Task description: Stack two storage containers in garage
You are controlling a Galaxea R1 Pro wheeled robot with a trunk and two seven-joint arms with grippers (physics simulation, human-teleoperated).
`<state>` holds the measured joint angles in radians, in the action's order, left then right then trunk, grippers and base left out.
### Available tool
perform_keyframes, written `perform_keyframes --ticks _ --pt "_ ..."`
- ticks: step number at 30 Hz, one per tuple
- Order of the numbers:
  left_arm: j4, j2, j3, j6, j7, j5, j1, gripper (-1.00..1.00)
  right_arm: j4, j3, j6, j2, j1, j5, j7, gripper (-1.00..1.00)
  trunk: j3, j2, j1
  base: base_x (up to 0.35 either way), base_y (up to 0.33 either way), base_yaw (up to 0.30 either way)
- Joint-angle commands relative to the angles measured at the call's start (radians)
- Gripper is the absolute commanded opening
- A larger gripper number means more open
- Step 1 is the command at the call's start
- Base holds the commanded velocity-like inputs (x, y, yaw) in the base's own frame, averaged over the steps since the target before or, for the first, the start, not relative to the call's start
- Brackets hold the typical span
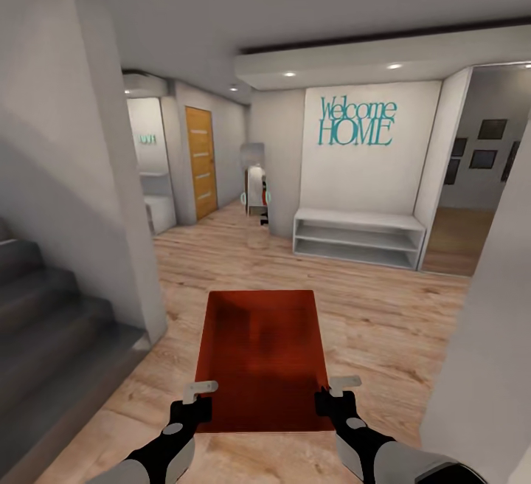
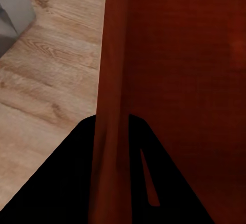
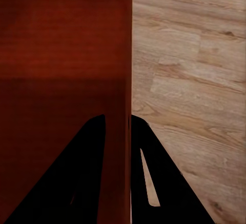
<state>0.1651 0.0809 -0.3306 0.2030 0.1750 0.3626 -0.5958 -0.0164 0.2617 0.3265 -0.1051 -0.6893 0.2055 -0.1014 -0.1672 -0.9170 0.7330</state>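
Teal "Welcome HOME" lettering (image 1: pixel 357 122) on white wall (image 1: pixel 369 181)

This is a home, an entrance hall by the look of it. Teal "Welcome HOME" lettering (image 1: pixel 357 122) hangs on a white wall above a low white shelf bench (image 1: pixel 359 238). Light wood plank flooring (image 1: pixel 383 314) runs throughout, grey stairs (image 1: pixel 51 322) climb at one side, a wooden door (image 1: pixel 200 162) stands down the corridor, and framed pictures (image 1: pixel 487 143) hang beyond.
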Motion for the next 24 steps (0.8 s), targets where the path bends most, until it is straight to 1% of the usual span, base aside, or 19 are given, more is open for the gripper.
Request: perform_keyframes --ticks 1,24 --pt "0.004 -0.015 0.024 0.003 0.011 -0.007 -0.001 -1.0 -0.002 -0.064 0.0 -0.001 -0.001 -0.008 0.001 -1.0 -0.001 -0.001 0.001 0.321 0.0 0.0" --pt "0.004 -0.015 0.024 0.003 0.011 -0.007 -0.001 -1.0 -0.002 -0.064 0.0 -0.001 -0.001 -0.008 0.002 -1.0 -0.001 -0.001 0.001 0.321 0.0 0.0"
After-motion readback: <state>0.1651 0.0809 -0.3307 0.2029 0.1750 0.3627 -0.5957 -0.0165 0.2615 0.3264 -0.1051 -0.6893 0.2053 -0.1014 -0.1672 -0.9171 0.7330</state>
